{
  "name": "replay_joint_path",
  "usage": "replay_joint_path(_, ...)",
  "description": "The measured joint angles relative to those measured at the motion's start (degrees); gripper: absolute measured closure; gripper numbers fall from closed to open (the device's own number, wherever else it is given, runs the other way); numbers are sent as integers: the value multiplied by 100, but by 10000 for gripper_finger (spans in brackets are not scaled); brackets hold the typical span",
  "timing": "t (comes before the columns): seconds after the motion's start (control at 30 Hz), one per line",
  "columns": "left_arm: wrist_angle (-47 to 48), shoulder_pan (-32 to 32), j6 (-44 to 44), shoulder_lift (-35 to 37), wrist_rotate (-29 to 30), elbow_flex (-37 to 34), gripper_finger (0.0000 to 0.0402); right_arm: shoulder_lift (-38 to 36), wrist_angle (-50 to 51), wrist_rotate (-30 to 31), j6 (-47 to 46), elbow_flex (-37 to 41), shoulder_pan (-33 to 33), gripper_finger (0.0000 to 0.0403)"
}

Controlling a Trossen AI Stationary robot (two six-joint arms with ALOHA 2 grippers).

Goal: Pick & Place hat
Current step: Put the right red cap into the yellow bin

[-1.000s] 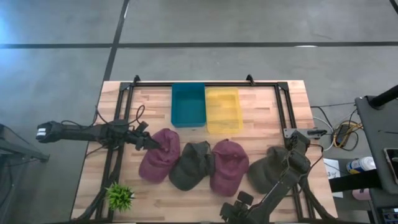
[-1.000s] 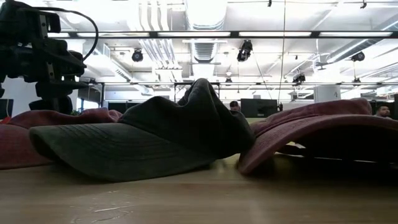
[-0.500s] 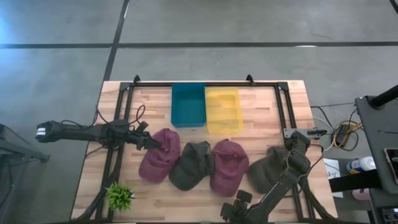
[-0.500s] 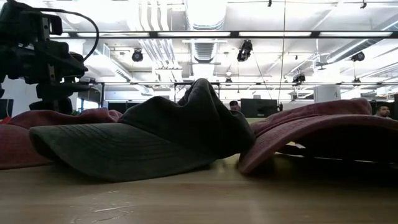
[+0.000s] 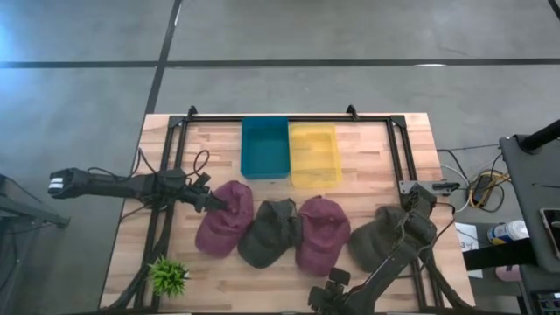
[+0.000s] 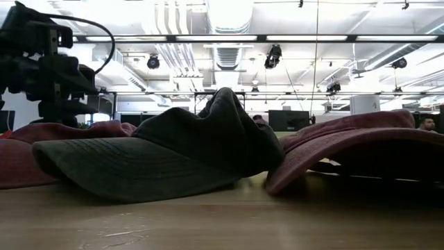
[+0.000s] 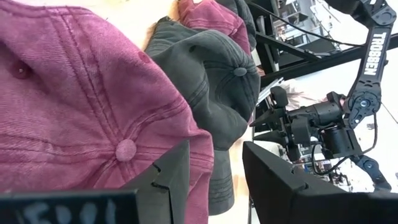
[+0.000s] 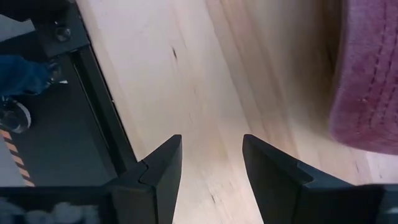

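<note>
Left gripper: the left gripper (image 5: 213,202) sits left of centre in the high view, at the end of a dark arm reaching in from the left edge; its tip is at the left rim of the leftmost cap. In the left wrist view its two dark fingers (image 7: 171,177) stand apart with a clear gap, holding nothing, the maroon cloth just beyond them.
Right gripper: the right gripper (image 5: 325,297) is at the bottom centre of the high view, near the table's front edge, apart from the caps. In the right wrist view its fingers (image 8: 163,163) are spread over bare wood, gripping nothing.
Leftmost hat: a maroon cotton baseball cap (image 5: 225,217) lies on the light wooden table (image 5: 367,149), left of centre, its edge touching the dark cap beside it.
Other hats: a dark olive-grey cap (image 5: 269,231) lies in the middle of the row, a second maroon cap (image 5: 321,233) to its right, and a second dark olive-grey cap (image 5: 378,234) at the right end.
Bins: a teal plastic bin (image 5: 264,147) and a yellow plastic bin (image 5: 312,153) stand side by side, touching, in the upper centre, beyond the row of caps.
Plant: a small green potted plant (image 5: 169,276) stands at the lower left corner of the table.
Low view: the dark olive-grey cap fills the middle, its brim toward the left, maroon cloth on either side.
</note>
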State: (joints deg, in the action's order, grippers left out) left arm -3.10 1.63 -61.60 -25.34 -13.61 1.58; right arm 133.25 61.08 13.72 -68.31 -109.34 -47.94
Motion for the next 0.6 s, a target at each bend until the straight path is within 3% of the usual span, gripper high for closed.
replay_joint_path(0.37,202,-1,29,0,-1,0,259,0,-59,155,21,28,34,236)
replay_joint_path(0.6,202,0,37,0,-2,0,259,2,-197,325,644,50,103,236)
